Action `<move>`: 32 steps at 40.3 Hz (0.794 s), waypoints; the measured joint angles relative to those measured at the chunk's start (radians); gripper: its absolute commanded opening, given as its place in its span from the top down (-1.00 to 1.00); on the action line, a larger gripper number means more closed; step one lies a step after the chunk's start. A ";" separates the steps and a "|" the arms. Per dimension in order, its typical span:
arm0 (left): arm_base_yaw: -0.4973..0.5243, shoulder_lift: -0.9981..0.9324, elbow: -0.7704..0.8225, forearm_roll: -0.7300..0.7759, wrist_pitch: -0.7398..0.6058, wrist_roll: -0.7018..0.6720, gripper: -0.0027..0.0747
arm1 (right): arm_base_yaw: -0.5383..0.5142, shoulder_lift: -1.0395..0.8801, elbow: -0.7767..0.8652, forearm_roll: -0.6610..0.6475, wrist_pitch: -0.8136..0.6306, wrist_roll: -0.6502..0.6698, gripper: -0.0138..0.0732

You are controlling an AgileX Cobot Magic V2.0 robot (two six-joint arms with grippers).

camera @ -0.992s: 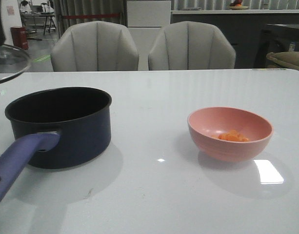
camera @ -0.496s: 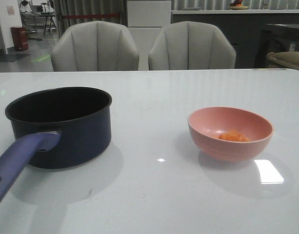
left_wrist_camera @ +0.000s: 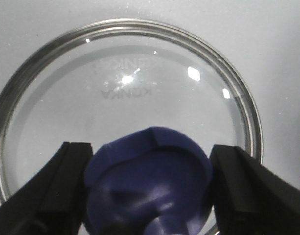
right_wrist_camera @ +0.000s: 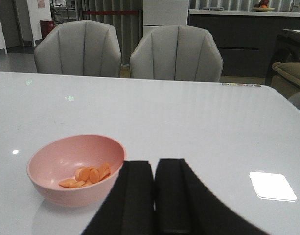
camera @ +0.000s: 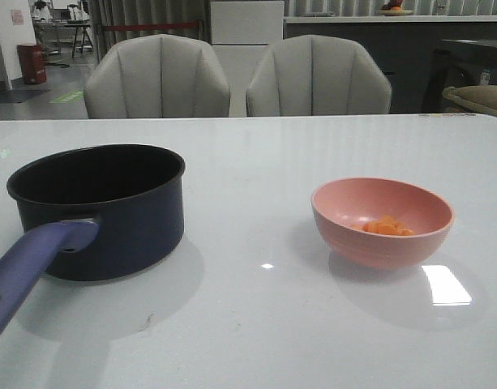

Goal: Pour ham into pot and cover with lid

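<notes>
The pot point(camera: 102, 211), dark navy with a long blue-purple handle point(camera: 33, 267), stands open at the left in the front view. At the right a pink bowl point(camera: 337, 203) holds the ham point(camera: 386, 227), a small heap of orange slices. No gripper shows in that view. In the left wrist view my left gripper point(left_wrist_camera: 152, 149) is shut on the dark blue knob point(left_wrist_camera: 150, 186) of the glass lid point(left_wrist_camera: 125, 88), over the white tabletop. In the right wrist view my right gripper point(right_wrist_camera: 154, 164) is shut on nothing, just beside the bowl point(right_wrist_camera: 47, 161) with the ham point(right_wrist_camera: 88, 175).
Two grey chairs point(camera: 157, 77) point(camera: 317, 77) stand behind the table's far edge point(camera: 248, 116). A bright light patch point(camera: 447, 285) reflects off the glossy white tabletop near the bowl.
One second ago the lid's rim showed at the far left of the front view; it has since left that view. Pot and bowl have stayed put.
</notes>
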State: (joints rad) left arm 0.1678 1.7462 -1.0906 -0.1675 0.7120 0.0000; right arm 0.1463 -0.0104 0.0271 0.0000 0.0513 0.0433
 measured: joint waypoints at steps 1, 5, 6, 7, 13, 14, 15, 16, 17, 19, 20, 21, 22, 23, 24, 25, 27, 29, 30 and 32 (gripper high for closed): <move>0.000 0.006 0.000 -0.003 0.000 0.006 -0.12 | 0.000 0.000 0.000 0.000 0.000 0.000 0.35; 0.000 0.010 0.000 -0.010 -0.005 0.009 -0.35 | 0.000 0.000 0.000 0.000 0.000 0.000 0.35; 0.000 0.010 0.000 -0.010 -0.005 0.009 -0.40 | 0.000 0.000 0.000 0.000 0.000 0.000 0.35; 0.000 0.012 0.000 -0.010 -0.005 0.009 -0.46 | 0.000 0.000 0.000 0.000 0.000 0.000 0.35; 0.001 0.011 0.000 -0.010 -0.009 0.011 -0.68 | 0.000 0.000 0.000 0.000 0.000 0.000 0.35; 0.001 0.011 0.000 -0.010 -0.012 0.011 -0.69 | 0.000 0.000 0.000 0.000 0.000 0.000 0.35; 0.001 0.011 0.000 -0.010 -0.014 0.011 -0.69 | 0.000 0.000 0.000 0.000 0.000 0.000 0.35; 0.001 0.011 0.000 -0.010 -0.014 0.011 -0.69 | 0.000 0.000 0.000 0.000 0.000 0.000 0.35; 0.001 0.011 0.000 -0.010 -0.014 0.011 -0.69 | 0.000 0.000 0.000 0.000 0.000 0.000 0.35; 0.001 0.011 0.000 -0.010 -0.017 0.011 -0.69 | 0.000 0.000 0.000 0.000 0.000 0.000 0.35; 0.001 0.011 -0.002 -0.010 -0.017 0.011 -0.69 | 0.000 0.000 0.000 0.000 0.000 0.000 0.35; 0.001 0.011 -0.007 -0.010 -0.017 0.011 -0.69 | 0.000 0.000 0.000 0.000 0.000 0.000 0.35; 0.001 0.011 -0.012 -0.010 -0.017 0.011 -0.69 | 0.000 0.000 0.000 0.000 0.000 0.000 0.35; -0.001 0.011 -0.019 -0.007 -0.017 0.011 -0.69 | 0.000 0.000 0.000 0.000 0.000 0.000 0.35; -0.002 0.011 -0.026 0.002 -0.017 0.011 -0.69 | 0.000 0.000 0.000 0.000 0.000 0.000 0.35; -0.004 0.011 -0.031 0.008 -0.017 0.011 -0.69 | 0.000 0.000 0.000 0.000 0.000 0.000 0.35; -0.009 0.006 -0.040 0.027 -0.017 0.013 -0.69 | 0.000 0.000 0.000 0.000 0.000 0.000 0.35; -0.015 -0.006 -0.050 0.040 -0.015 0.013 -0.69 | 0.000 0.000 0.000 0.000 0.000 0.000 0.35; -0.017 -0.016 -0.052 0.050 -0.015 0.013 -0.69 | 0.000 0.000 0.000 0.000 0.000 0.000 0.35; -0.023 -0.040 -0.054 0.060 -0.013 0.016 -0.69 | 0.000 0.000 0.000 0.000 0.000 0.000 0.35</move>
State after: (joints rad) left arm 0.1453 1.7058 -1.1446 -0.1079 0.6989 0.0155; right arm 0.1463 -0.0104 0.0271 0.0000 0.0513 0.0433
